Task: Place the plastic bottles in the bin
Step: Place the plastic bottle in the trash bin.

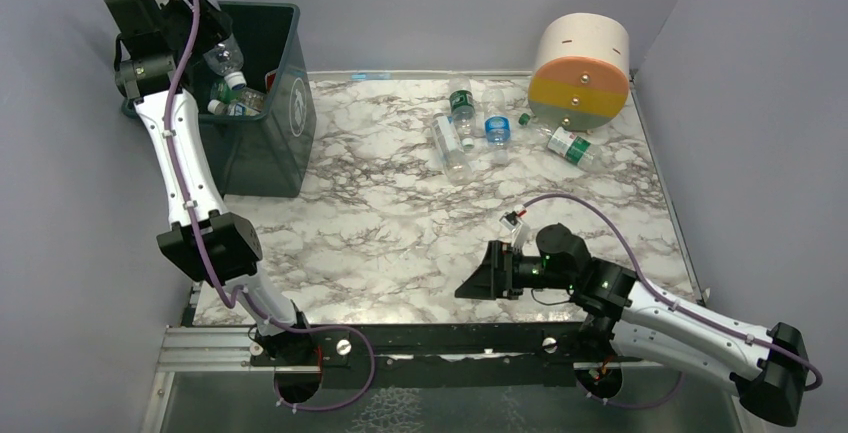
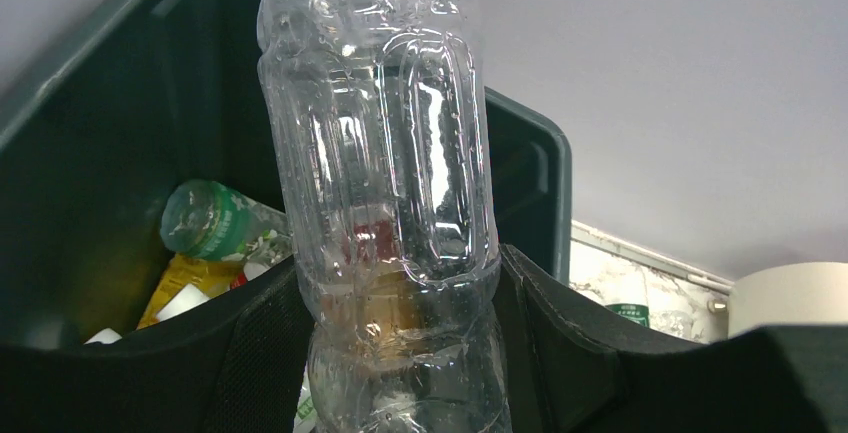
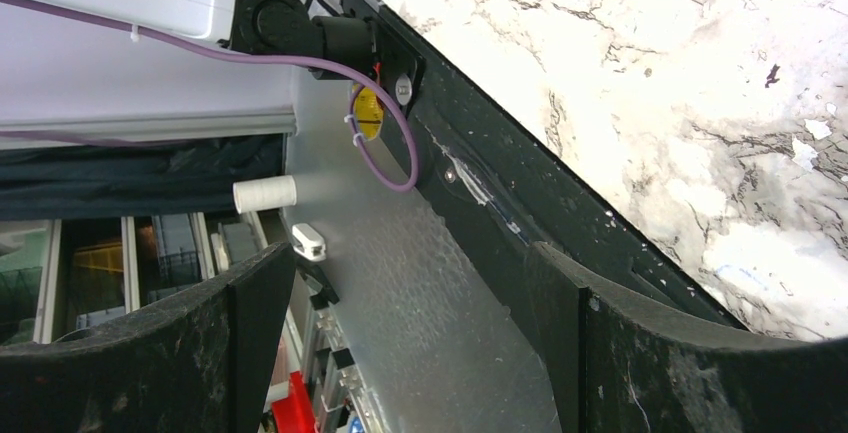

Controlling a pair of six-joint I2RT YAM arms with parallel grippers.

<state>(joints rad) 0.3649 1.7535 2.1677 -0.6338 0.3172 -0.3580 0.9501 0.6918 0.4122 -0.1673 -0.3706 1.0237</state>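
My left gripper (image 1: 212,41) is raised over the dark green bin (image 1: 272,143) at the far left and is shut on a clear plastic bottle (image 1: 226,57). In the left wrist view the clear bottle (image 2: 385,173) stands between the fingers (image 2: 570,323), above the bin's rim (image 2: 545,143). Several bottles (image 2: 212,221) lie inside the bin. More bottles lie on the marble table: a green-labelled one (image 1: 462,99), a clear one (image 1: 451,143), a blue-labelled one (image 1: 497,125) and a green-labelled one (image 1: 571,145). My right gripper (image 1: 478,280) is open and empty, low over the near middle of the table.
A big cream, orange and yellow cylinder (image 1: 582,69) stands at the back right, touching the nearest bottles. Grey walls close in the table on three sides. The right wrist view shows the table's black front rail (image 3: 520,203) and the left arm's base.
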